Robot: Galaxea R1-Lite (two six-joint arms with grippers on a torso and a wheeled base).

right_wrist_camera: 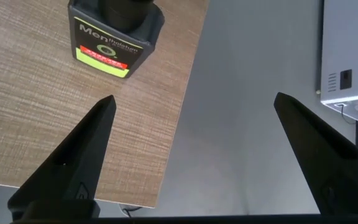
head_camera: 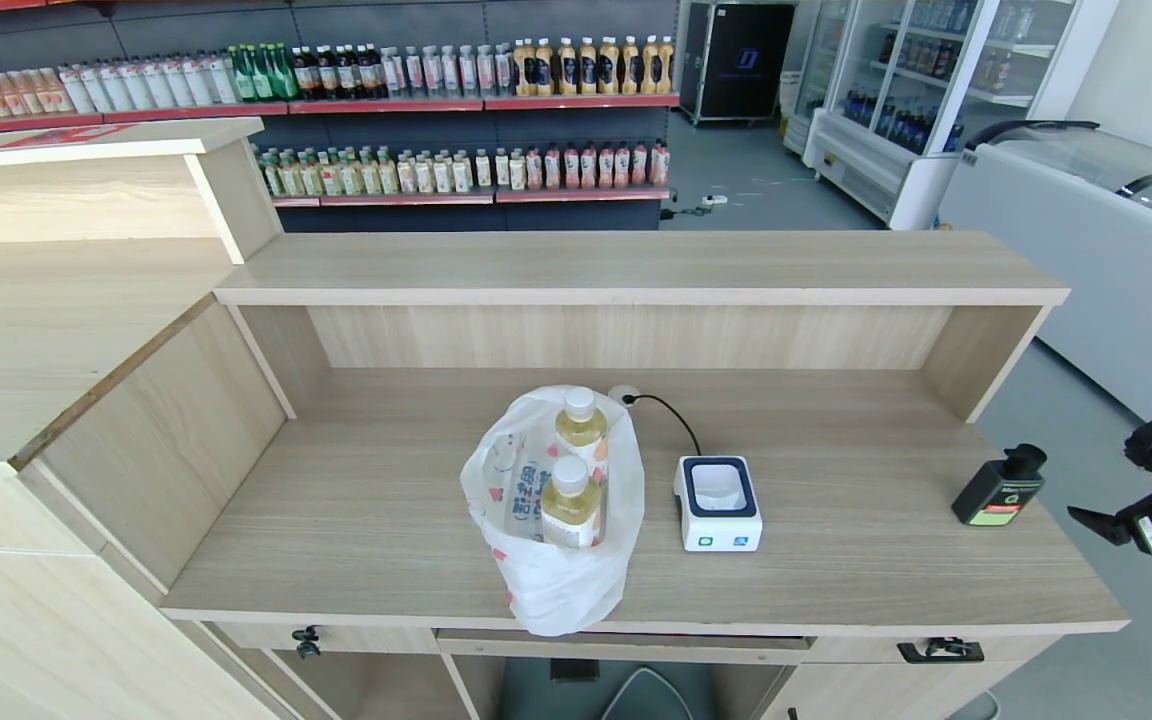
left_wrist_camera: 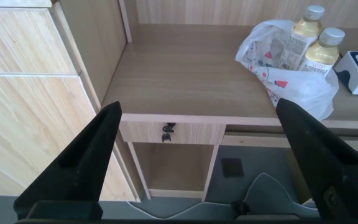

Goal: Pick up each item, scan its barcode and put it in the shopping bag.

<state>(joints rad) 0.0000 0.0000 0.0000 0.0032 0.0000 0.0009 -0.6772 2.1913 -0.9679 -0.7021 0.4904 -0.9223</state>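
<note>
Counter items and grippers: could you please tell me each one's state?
Bag: open, upright, part-filled.
Bottles: two, capped, upright inside the bag.
Scanner: flat on the counter, nothing on it.
Dark bottle: upright, unbagged.
Left gripper: open, empty.
Right gripper: open, empty.

The counter (head_camera: 836,560) is pale wood-grain board, matt and smooth. At the scanner's nine o'clock, the shopping bag (head_camera: 556,590) is thin, crinkled, translucent white plastic with a faint sheen. The two bottles (head_camera: 570,505) in it are clear plastic with white caps. The scanner (head_camera: 721,530) is glossy white plastic. At its three o'clock, the black bottle (head_camera: 998,487) is dark matt plastic. The left gripper (left_wrist_camera: 197,107) and right gripper (right_wrist_camera: 194,99) have matt black fingers (left_wrist_camera: 86,155).
</note>
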